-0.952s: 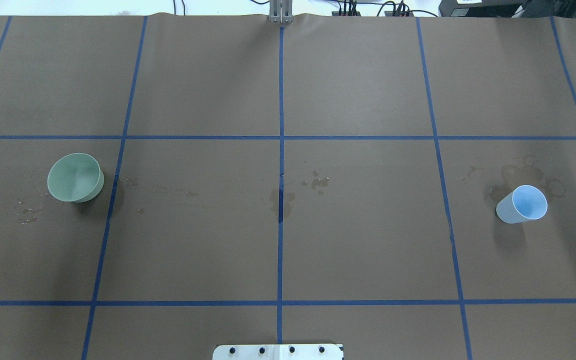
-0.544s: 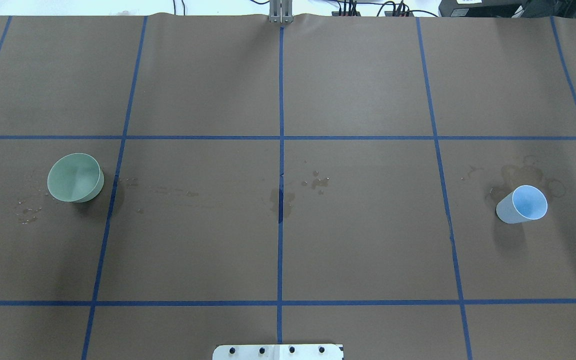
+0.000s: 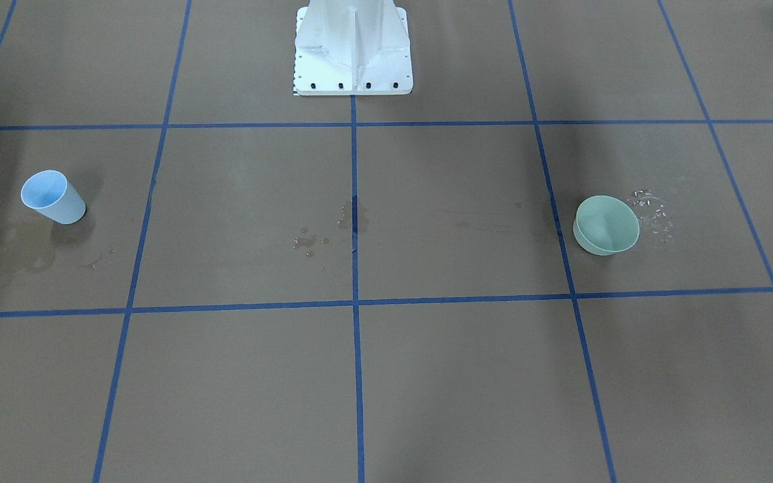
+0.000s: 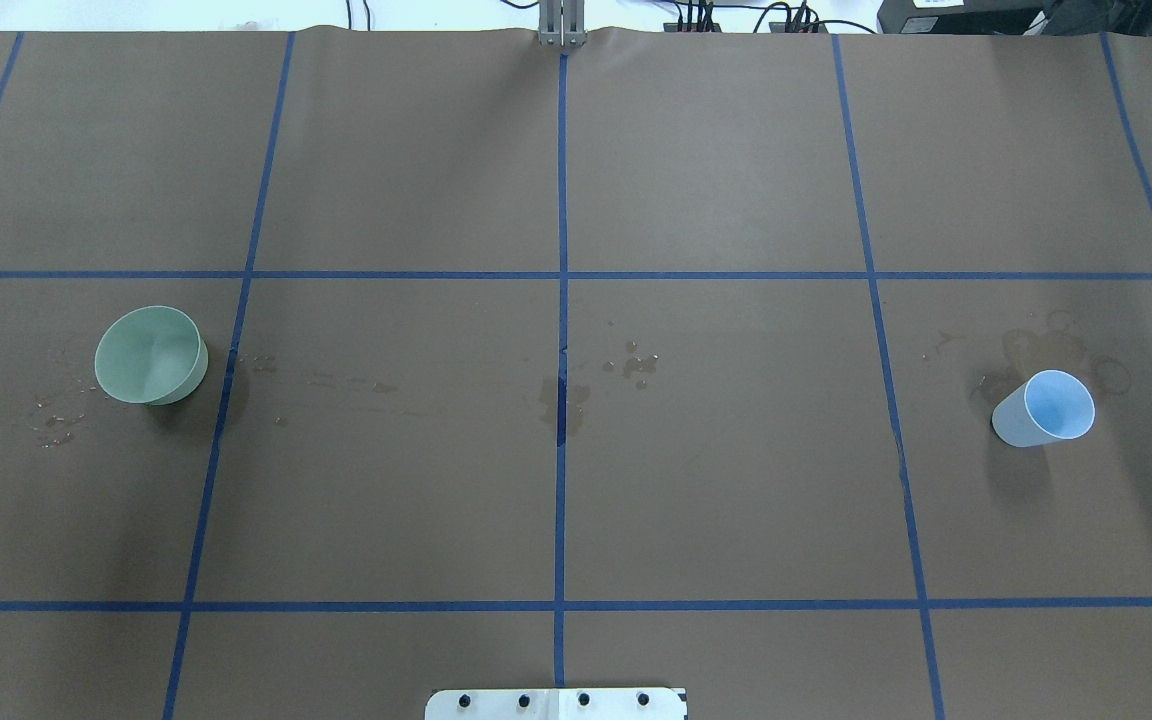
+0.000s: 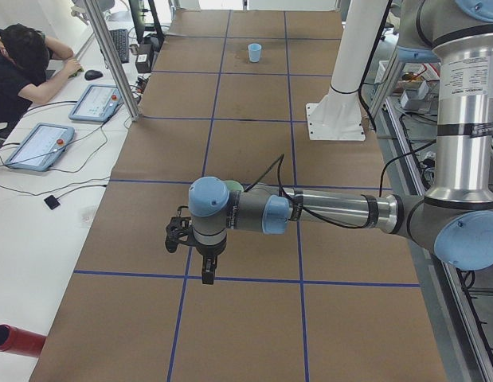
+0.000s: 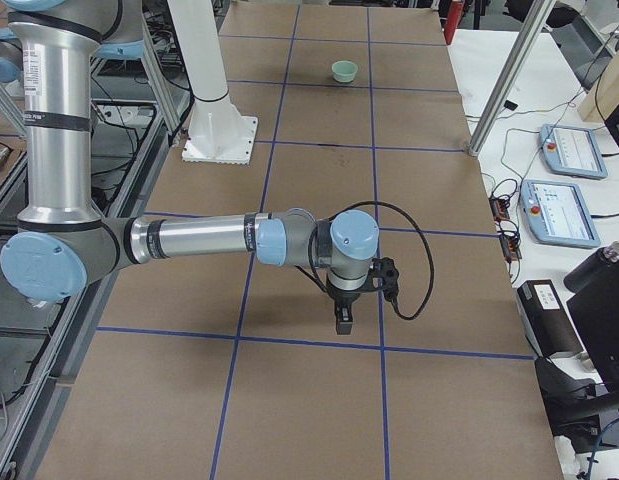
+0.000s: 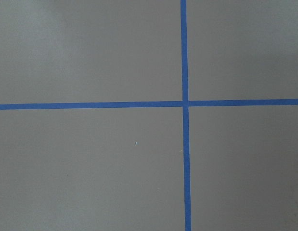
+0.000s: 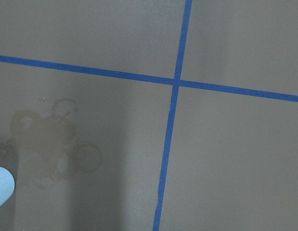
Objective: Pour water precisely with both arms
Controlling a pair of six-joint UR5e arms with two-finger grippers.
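The brown table cover (image 4: 716,150) bears a dark blue tape grid (image 4: 562,200). A mint-green bowl (image 4: 151,355) and pale blue cup (image 4: 1046,408) flank the white pedestal (image 3: 353,47).

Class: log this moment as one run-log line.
blue cup upright; green bowl upright; left gripper state unclear; right gripper state unclear; water droplets mid-table

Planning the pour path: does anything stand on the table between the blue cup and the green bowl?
Nothing visible does. Between the blue cup and green bowl lie only flat tape lines and a few wet spots.
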